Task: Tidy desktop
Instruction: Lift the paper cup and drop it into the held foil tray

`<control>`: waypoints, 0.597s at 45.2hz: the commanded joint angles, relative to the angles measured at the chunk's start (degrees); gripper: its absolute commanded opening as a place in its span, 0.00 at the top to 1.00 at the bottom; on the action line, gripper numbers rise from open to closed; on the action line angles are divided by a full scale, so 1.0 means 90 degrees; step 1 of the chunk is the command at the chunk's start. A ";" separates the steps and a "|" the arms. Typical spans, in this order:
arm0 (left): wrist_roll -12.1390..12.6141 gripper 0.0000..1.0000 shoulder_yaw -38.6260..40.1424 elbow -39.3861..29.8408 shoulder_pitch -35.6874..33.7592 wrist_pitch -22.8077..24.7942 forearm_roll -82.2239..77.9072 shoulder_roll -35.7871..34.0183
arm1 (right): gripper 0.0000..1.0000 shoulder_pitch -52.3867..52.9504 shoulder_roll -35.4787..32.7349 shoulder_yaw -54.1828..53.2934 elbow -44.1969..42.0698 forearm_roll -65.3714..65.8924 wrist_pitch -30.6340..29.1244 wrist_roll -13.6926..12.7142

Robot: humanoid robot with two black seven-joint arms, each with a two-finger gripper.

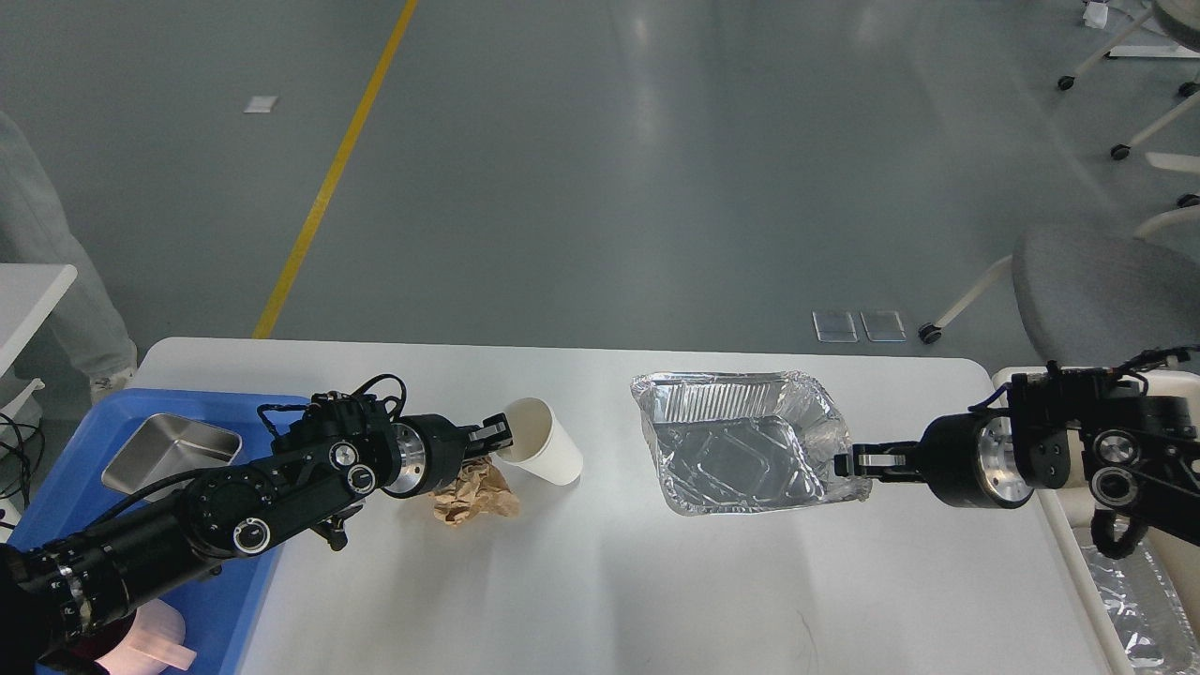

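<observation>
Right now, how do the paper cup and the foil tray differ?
The white paper cup is tilted, mouth toward the left gripper; the foil tray is held up above the desktop. The cup is smooth, round and small; the tray is crinkled, rectangular and much wider. Shared: both look empty, each with a gripper at its rim, the right gripper at the tray's.

One paper cup [546, 442], one crumpled brown paper [476, 492], one foil tray [745, 452], one steel pan [169, 448], perhaps one pink mug [155, 639]
</observation>
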State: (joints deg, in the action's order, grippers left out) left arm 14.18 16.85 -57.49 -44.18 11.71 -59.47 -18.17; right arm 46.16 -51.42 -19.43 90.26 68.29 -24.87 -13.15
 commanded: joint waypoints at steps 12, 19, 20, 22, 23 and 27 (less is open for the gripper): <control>-0.0013 1.00 0.0470 -0.0575 -0.0247 0.0632 0.0094 -0.1241 | 1.00 -0.0002 0.0000 0.0000 0.0000 0.0000 0.0000 0.0006; -0.0062 1.00 0.0861 -0.0810 -0.0598 0.1354 0.0328 -0.1994 | 1.00 -0.0012 0.0010 -0.0009 0.0000 -0.0010 0.0000 0.0015; -0.0072 1.00 0.0871 -0.0810 -0.0676 0.1452 0.0406 -0.2072 | 1.00 -0.0012 0.0010 0.0000 0.0000 0.0000 0.0000 0.0015; -0.0091 1.00 0.0881 -0.0810 -0.0842 0.1638 0.0552 -0.2199 | 1.00 -0.0012 0.0019 -0.0009 0.0000 0.0000 0.0000 0.0015; -0.0101 1.00 0.0881 -0.0810 -0.0920 0.1706 0.0611 -0.2258 | 1.00 -0.0012 0.0020 0.0000 0.0000 0.0000 0.0000 0.0015; -0.0101 1.00 0.0871 -0.0810 -0.1233 0.1863 0.0719 -0.2317 | 1.00 -0.0012 0.0029 0.0000 -0.0010 0.0000 0.0000 0.0015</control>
State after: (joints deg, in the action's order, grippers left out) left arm 13.41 24.60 -64.73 -51.77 26.09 -54.71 -37.67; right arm 46.05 -51.27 -19.49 90.27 68.27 -24.87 -13.01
